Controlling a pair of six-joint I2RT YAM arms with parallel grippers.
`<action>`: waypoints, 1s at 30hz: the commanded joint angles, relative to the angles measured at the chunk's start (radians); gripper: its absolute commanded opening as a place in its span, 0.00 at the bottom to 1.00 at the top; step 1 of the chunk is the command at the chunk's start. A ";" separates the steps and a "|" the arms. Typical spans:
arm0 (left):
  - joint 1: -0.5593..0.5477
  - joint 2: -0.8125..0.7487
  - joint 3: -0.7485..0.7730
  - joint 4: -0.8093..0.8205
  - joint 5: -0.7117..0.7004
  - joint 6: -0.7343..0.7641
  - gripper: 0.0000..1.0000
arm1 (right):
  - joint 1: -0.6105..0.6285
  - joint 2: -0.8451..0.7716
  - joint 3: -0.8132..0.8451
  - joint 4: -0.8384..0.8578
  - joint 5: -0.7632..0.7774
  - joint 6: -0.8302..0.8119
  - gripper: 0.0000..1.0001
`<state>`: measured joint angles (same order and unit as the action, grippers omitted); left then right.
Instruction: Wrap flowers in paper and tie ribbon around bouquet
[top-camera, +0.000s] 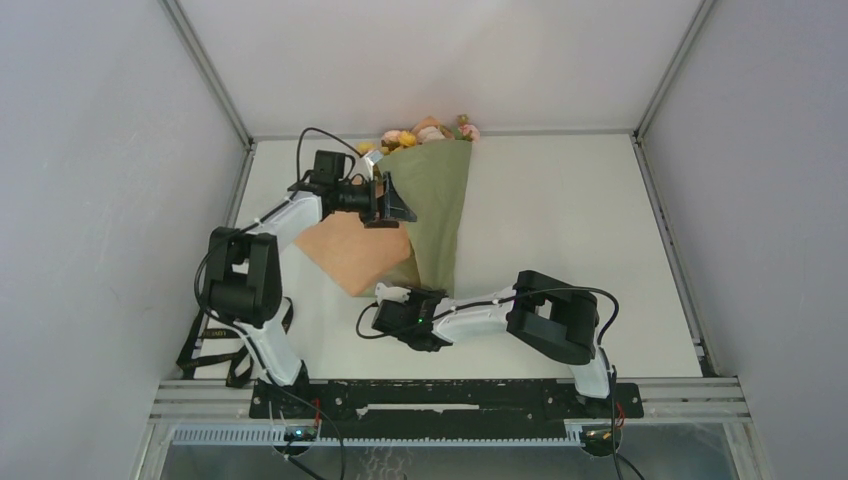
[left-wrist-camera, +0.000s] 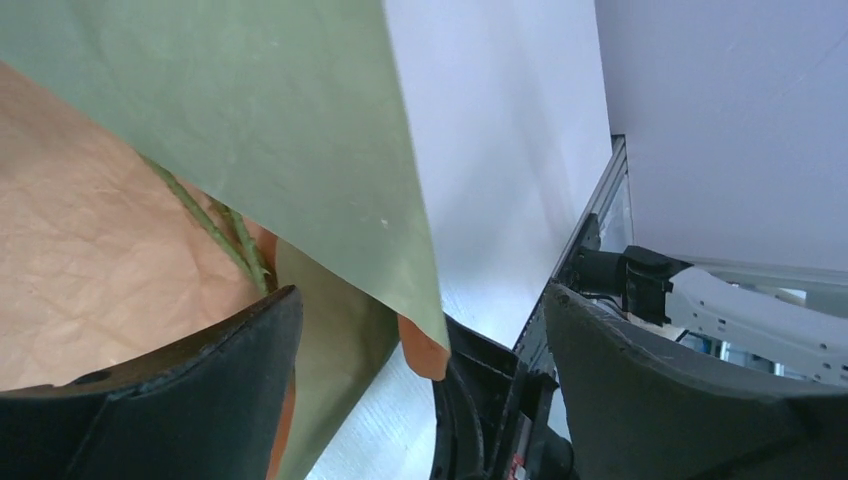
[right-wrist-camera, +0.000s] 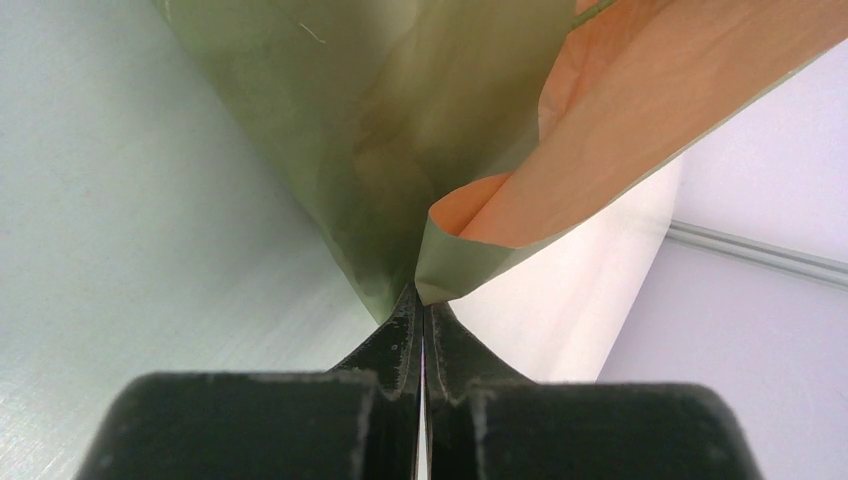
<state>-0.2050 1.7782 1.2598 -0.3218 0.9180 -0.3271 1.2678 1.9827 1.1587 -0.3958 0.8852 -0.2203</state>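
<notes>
Bouquet position: the bouquet (top-camera: 432, 215) lies flat on the white table (top-camera: 560, 230), left of centre, with one gripper at its side and the other at its narrow end.
Long axis: it runs from near to far, a little tilted. The flowers (top-camera: 425, 132) point at the far wall and the narrow end points toward the arm bases.
Paper: the paper (top-camera: 437, 195) shows olive green over the top of the cone. A peach-orange flap (top-camera: 355, 252) lies spread on the table to the cone's left.
Left gripper: the left gripper (top-camera: 392, 201) sits at the cone's left edge, above the flap. Its fingers stand wide apart and hold nothing.
Right gripper: the right gripper (top-camera: 400, 300) is at the cone's narrow end. Its fingers are pressed together, with the paper's tip pinched at their ends.
Top view only: the pink, yellow and pale blooms, the whole cone outline, and both arms bent inward toward the bouquet.
Left wrist view only: green stems (left-wrist-camera: 215, 225) lie on the peach inner face, running under the olive sheet's edge. That edge passes above the gap between the spread fingers (left-wrist-camera: 160, 400). A white link of the right arm (left-wrist-camera: 750, 310) shows beyond.
Right wrist view only: the fingertips (right-wrist-camera: 400, 330) close on the cone's point. A folded corner (right-wrist-camera: 450, 265), olive outside and peach inside, sits just above them.
</notes>
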 joint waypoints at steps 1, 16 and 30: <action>-0.012 0.061 0.006 0.061 -0.019 -0.082 0.93 | 0.001 -0.005 0.029 0.026 0.029 -0.011 0.00; -0.013 0.153 0.096 -0.040 -0.104 -0.015 0.00 | 0.005 -0.058 0.029 -0.031 -0.001 0.004 0.24; 0.022 0.302 0.082 -0.106 -0.261 0.057 0.00 | -0.115 -0.574 -0.060 -0.121 -0.623 0.197 0.55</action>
<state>-0.1772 2.0945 1.3376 -0.4152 0.6945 -0.3141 1.2537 1.5429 1.1080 -0.5877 0.5877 -0.1043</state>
